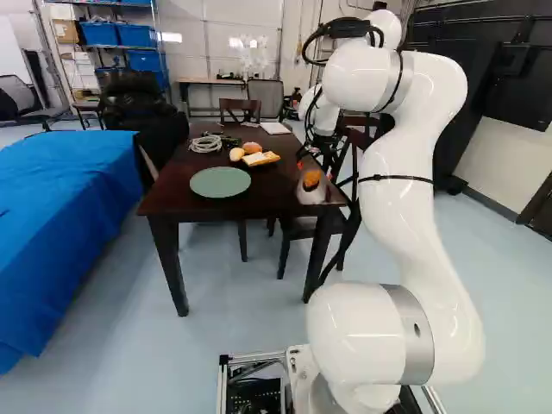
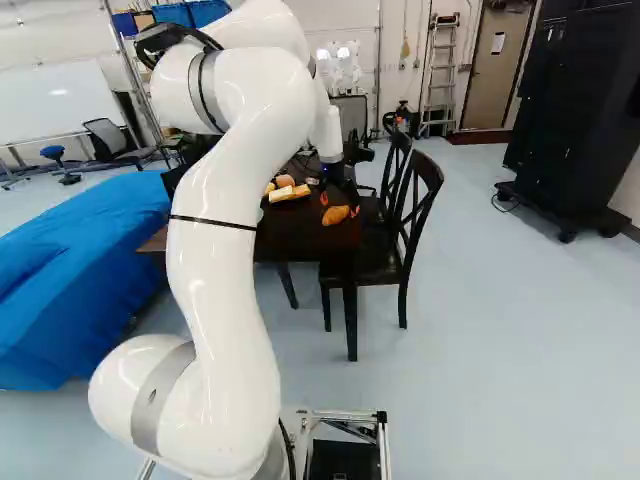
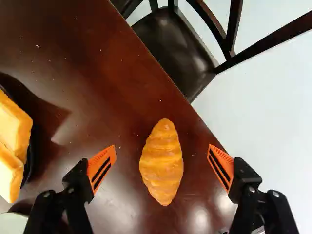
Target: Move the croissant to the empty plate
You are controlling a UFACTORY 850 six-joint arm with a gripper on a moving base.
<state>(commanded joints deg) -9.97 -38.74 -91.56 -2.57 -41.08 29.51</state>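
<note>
we have the claw [image 2: 339,204] poised over the desk [image 1: 267,198], its fingers spread wide, one on either side of the croissant [image 3: 162,163] and both apart from it. the croissant lies on the bare wood near the desk's edge, on the side where a black chair [image 2: 415,210] stands, its long shape running lengthwise between the orange pads [image 3: 102,168]. we see the green plate [image 1: 220,181] on the same desk, left of the croissant in the left base view and well apart from it. beyond that plate, a dark dish [image 3: 30,161] carries pieces of bread [image 3: 10,126], and we find a coil of pale cable [image 1: 205,143] farther back. at the left of both base views, a blue cover [image 1: 69,198] drapes a broad surface beside our desk.
</note>
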